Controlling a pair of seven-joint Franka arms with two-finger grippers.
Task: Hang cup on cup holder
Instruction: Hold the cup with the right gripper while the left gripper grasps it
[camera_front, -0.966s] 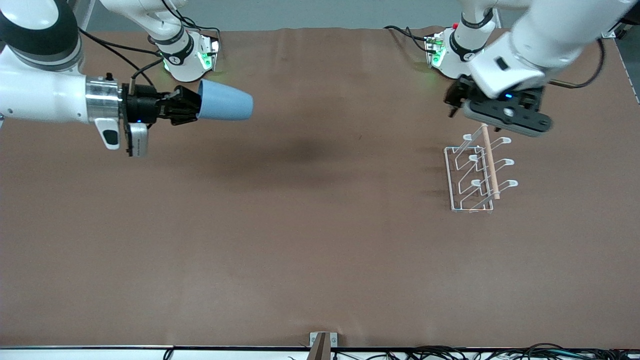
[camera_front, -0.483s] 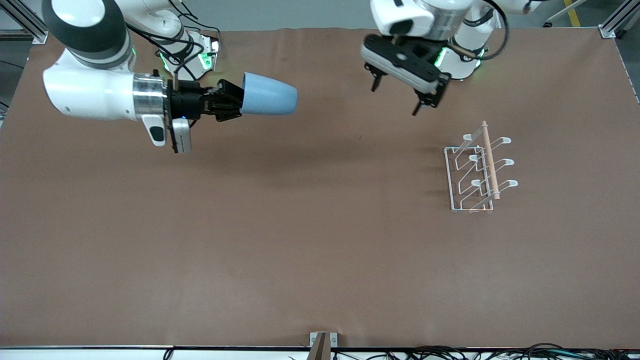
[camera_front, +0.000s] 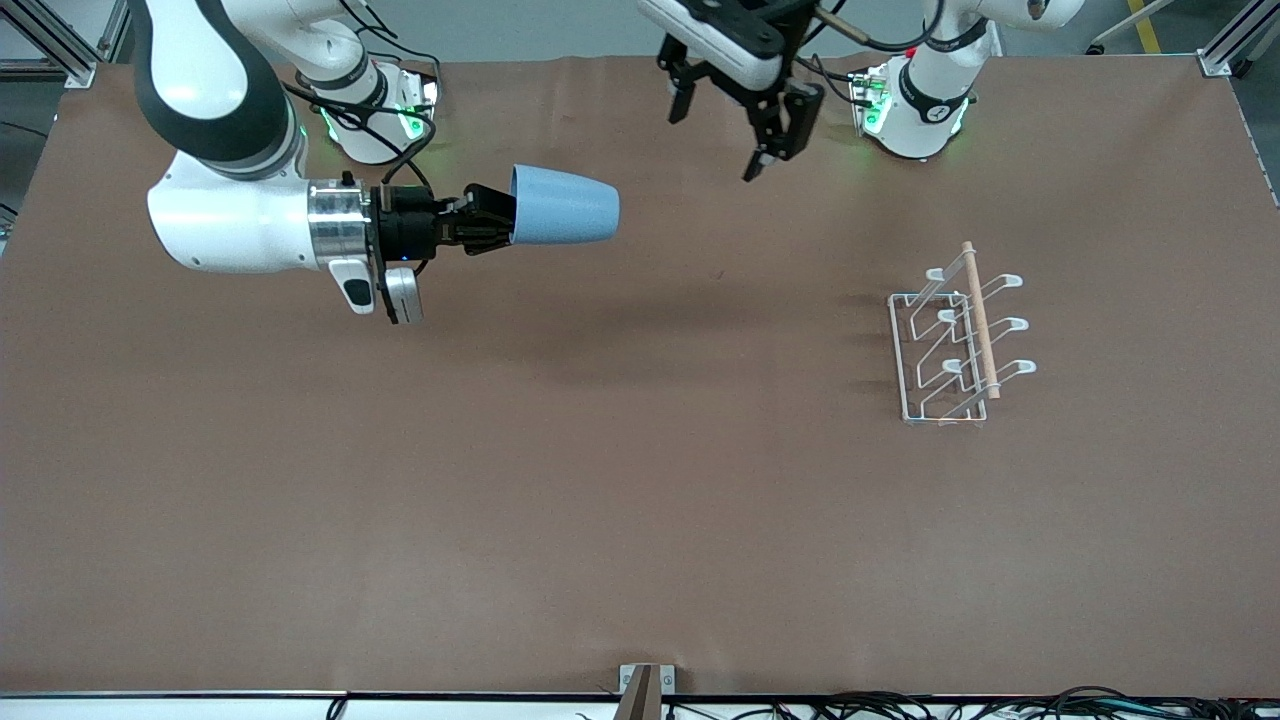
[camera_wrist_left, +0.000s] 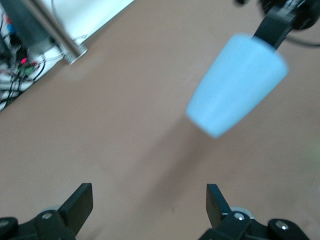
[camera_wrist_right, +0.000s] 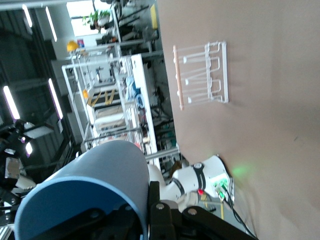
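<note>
Right end effector (camera_front: 490, 222) clamps the unlabelled cup (camera_front: 565, 205) above the table; left end effector (camera_front: 735, 125) hangs spread, empty.

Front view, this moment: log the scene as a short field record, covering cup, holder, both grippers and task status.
cup: light-blue cup, held sideways in the air, open end toward the gripper
right gripper: right gripper, shut on the cup's rim, over the table toward the right arm's end
left gripper: left gripper, open, empty, up in the air near the arms' bases
cup holder: white wire cup holder with wooden rod on top, standing toward the left arm's end, no cup on any peg
task status: cup not yet hung, well apart from the holder
</note>
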